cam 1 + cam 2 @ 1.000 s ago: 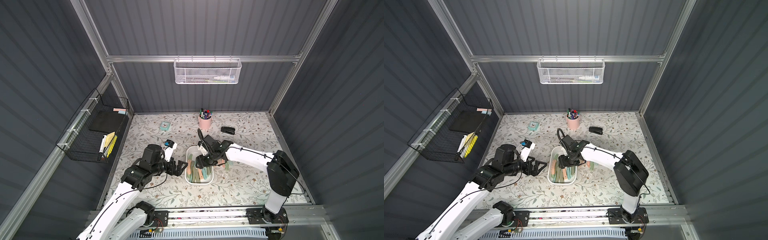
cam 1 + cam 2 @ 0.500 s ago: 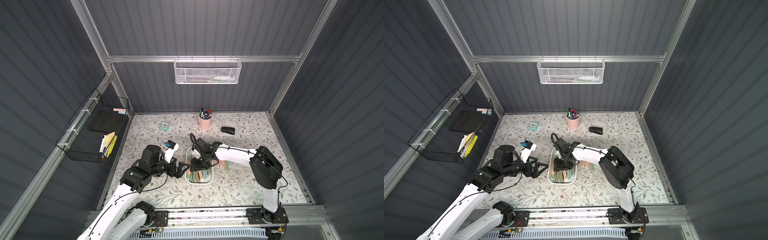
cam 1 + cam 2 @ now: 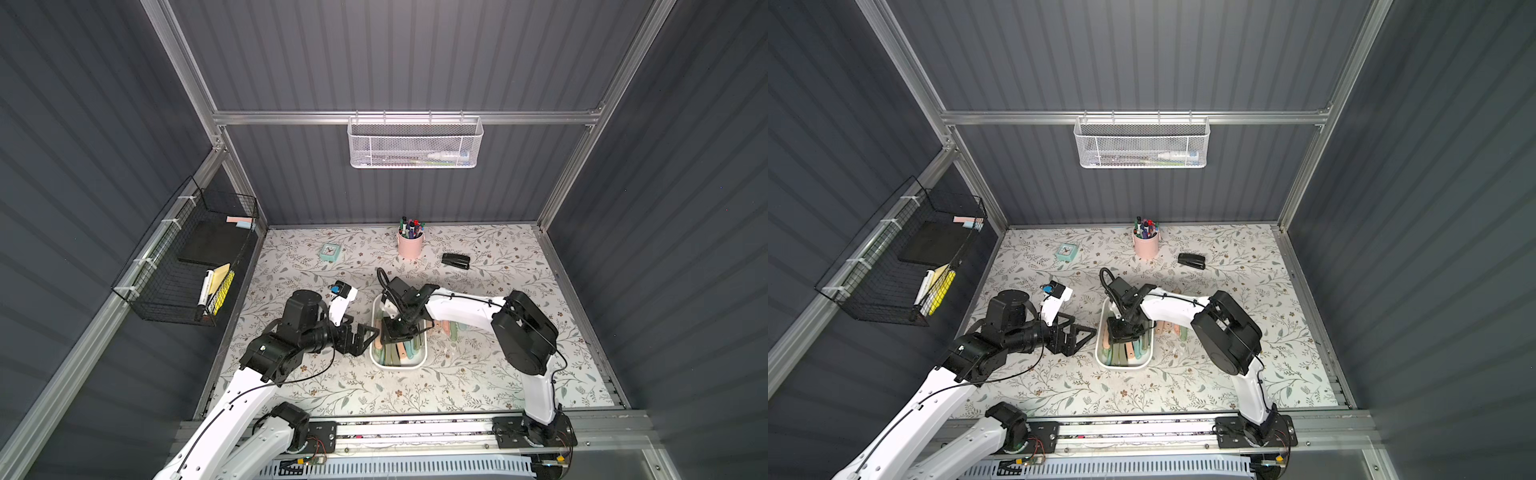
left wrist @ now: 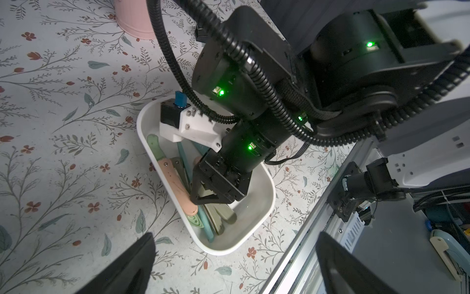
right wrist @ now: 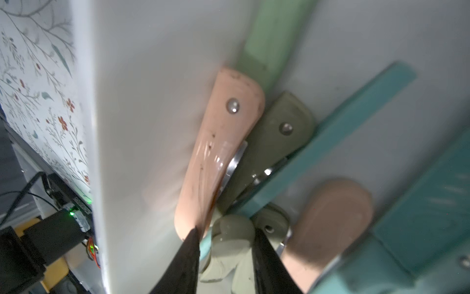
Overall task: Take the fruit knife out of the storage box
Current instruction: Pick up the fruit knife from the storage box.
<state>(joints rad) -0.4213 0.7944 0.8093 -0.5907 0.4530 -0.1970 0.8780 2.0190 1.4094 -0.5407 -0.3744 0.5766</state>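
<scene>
On the flowery table (image 3: 478,374) sits the white box (image 4: 256,203), full of folding knives (image 4: 175,183) (pink, olive and teal ones). The left gripper (image 3: 365,340) hangs just beside the box, jaws wide open, holding nothing. The right gripper (image 5: 226,236) is down inside the box. Its jaws sit close on both sides of the olive knife (image 5: 232,226), which lies in the box. I cannot tell if they squeeze it.
</scene>
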